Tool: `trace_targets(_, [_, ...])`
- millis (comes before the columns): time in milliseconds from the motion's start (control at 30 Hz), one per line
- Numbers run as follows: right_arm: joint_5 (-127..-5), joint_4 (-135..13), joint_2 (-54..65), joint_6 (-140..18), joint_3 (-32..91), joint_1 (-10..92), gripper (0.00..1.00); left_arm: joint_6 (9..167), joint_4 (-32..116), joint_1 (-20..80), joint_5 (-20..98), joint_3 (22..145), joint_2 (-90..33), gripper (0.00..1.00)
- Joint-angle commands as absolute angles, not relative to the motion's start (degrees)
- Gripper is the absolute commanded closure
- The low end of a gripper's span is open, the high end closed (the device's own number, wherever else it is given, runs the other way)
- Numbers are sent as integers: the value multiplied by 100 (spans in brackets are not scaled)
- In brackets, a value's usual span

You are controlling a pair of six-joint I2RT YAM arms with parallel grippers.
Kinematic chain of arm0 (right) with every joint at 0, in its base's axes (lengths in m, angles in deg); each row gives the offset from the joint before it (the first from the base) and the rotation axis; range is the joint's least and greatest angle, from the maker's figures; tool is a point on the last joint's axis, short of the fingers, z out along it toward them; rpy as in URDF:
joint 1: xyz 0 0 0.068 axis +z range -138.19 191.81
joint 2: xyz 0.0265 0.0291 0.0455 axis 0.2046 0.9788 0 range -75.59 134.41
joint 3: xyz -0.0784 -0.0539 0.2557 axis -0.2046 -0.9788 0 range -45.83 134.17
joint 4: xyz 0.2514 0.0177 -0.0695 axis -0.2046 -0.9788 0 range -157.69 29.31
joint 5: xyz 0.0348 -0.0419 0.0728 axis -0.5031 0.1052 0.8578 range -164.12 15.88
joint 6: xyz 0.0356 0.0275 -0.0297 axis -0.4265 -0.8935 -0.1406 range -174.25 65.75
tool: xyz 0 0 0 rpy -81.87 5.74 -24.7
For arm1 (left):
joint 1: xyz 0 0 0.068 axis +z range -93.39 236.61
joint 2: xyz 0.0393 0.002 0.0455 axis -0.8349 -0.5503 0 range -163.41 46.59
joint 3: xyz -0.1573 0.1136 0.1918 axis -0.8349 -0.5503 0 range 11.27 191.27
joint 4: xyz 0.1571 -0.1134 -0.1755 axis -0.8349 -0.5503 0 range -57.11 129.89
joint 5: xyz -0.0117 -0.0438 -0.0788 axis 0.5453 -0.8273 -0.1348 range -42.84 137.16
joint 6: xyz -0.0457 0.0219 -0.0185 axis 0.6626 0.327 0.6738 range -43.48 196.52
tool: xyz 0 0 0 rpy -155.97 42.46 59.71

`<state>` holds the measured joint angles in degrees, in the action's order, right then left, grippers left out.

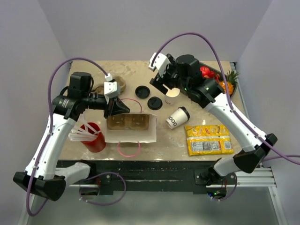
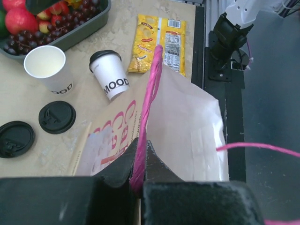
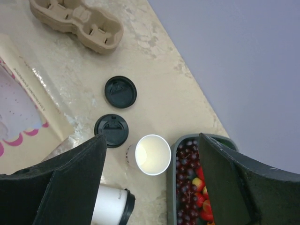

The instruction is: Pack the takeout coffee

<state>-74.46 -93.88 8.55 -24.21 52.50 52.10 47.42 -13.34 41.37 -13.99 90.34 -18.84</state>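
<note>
The takeout coffee (image 1: 176, 117), a white cup with dark lettering and a black lid, lies on its side right of the paper bag (image 1: 131, 127); it also shows in the left wrist view (image 2: 109, 73) and the right wrist view (image 3: 112, 205). My left gripper (image 2: 139, 159) is shut on the bag's top rim, holding it up. My right gripper (image 3: 152, 183) is open and empty, high above the lidless white cup (image 3: 150, 155), which stands upright beside the fruit tray.
Two spare black lids (image 1: 142, 91) (image 1: 154, 102) lie behind the bag. A cardboard cup carrier (image 3: 77, 22) sits at the back left. A fruit tray (image 1: 218, 77) is back right, a yellow snack packet (image 1: 207, 139) front right, a red cup with straws (image 1: 93, 136) front left.
</note>
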Motion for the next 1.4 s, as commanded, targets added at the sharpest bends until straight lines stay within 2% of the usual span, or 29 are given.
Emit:
trace_targets(0, [-7483,-9005,676,-2753,4946,5188,19,4416,-970,4027,-1385,8250,-1355,100])
trace_targets(200, [-7369,-9049,553,-2920,4620,5188,19,4988,121,3859,-997,6982,-404,100])
trace_targets(433, [-7316,-9250,684,-2937,4803,5136,20,5621,455,3833,-874,7296,-641,100])
trace_targets(567, [-5886,-10435,1255,-2825,5619,4111,29,5911,465,3833,-1120,7709,-1149,100])
trace_targets(667, [-5411,-11324,1704,-2613,6087,3329,34,6131,333,3833,-1287,7990,-1562,100])
trace_targets(833, [-4407,-11984,2091,-2665,5561,2500,35,6790,306,3981,-1576,8439,-2082,100])
trace_targets(967, [-4213,-11749,2205,-2945,4805,2289,29,6817,79,4167,-1481,8483,-2372,100])
trace_targets(1033, [-4187,-11519,2284,-3034,4558,2218,26,6729,-53,4315,-1341,8553,-2478,95])
trace_targets(1067, [-4204,-11527,2372,-3060,4558,2174,23,6712,-219,4386,-1296,8588,-2626,90])
trace_targets(1100, [-4222,-11501,2503,-3061,4584,2130,23,6625,-317,4474,-1313,8667,-2715,79])
trace_targets(1200, [-4389,-11466,2767,-3070,4724,2068,21,6466,-484,4834,-1410,8712,-2952,67])
trace_targets(1367, [-4582,-11519,3286,-3034,4883,2033,20,6351,-529,4949,-1445,8756,-3102,62])
